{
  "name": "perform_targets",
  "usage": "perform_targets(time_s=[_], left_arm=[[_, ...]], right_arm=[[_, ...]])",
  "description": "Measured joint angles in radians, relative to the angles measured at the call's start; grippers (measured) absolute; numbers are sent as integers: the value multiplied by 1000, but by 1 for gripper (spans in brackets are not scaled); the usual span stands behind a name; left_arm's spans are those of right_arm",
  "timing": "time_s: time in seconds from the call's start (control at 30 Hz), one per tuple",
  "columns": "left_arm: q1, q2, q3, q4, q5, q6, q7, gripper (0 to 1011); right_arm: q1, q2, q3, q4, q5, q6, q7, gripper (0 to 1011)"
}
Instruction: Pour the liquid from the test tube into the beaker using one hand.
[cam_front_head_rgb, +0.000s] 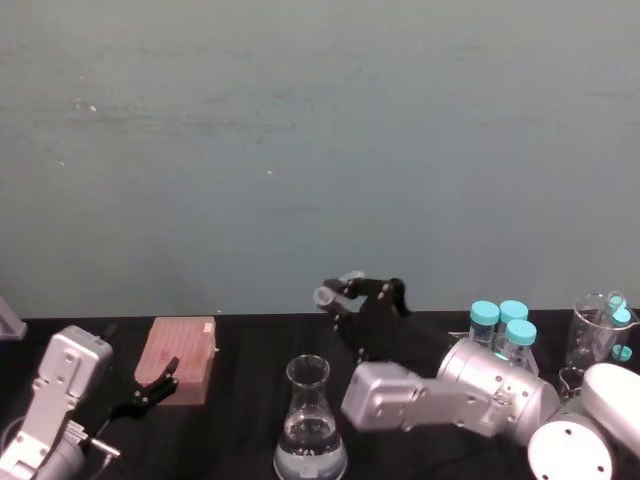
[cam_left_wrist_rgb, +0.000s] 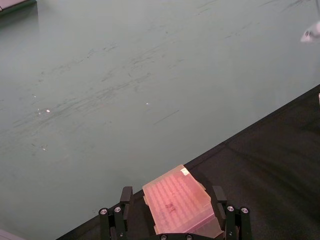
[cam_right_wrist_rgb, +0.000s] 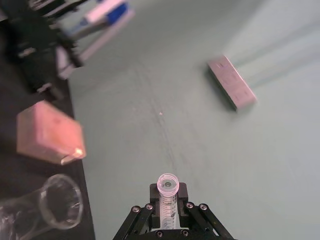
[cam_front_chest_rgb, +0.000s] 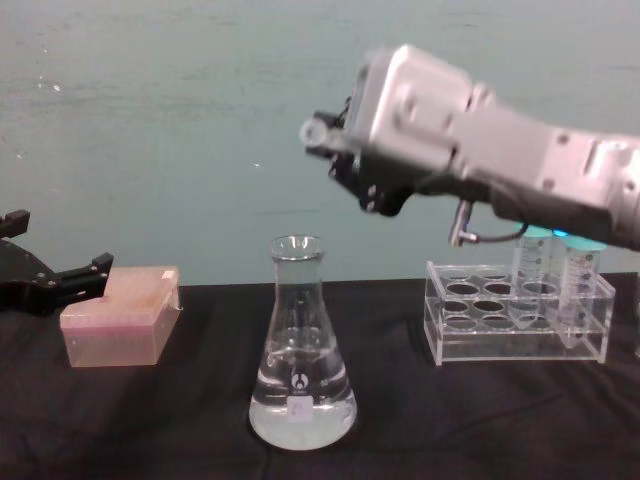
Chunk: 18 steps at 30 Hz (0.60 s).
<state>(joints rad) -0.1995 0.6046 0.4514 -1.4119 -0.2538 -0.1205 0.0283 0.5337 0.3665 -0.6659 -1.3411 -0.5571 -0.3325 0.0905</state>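
Right pincer (cam_front_chest_rgb: 335, 140) clamps the test tube (cam_front_chest_rgb: 318, 130), tilted above the beaker (cam_front_chest_rgb: 300, 350) so we judge liquid (cam_front_chest_rgb: 300, 410) can drop into its mouth | left pincer (cam_front_chest_rgb: 60, 280) wide, idle near pink box (cam_front_chest_rgb: 120, 320) on tabletop (cam_front_chest_rgb: 450, 420).

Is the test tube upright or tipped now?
Tipped. The right gripper holds the test tube nearly level, its rim above and beside the beaker mouth.
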Motion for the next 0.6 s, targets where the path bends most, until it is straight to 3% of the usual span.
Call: perform_targets(time_s=[0.03,0.13,0.27,0.3,0.6], left_arm=[[0,0,0,0,0,0,0,1000],[0,0,0,0,0,0,0,1000],[0,0,0,0,0,0,0,1000],[0,0,0,0,0,0,0,1000],[0,0,0,0,0,0,0,1000]], right_arm=[[-16,-8,23,-12,42,16,9,194],[-48,-21,73,-39,113,52,24,194],[-81,-35,122,-70,182,101,41,194],[-108,-45,160,-95,238,149,57,194],[-188,-81,289,-158,410,317,123,194]])
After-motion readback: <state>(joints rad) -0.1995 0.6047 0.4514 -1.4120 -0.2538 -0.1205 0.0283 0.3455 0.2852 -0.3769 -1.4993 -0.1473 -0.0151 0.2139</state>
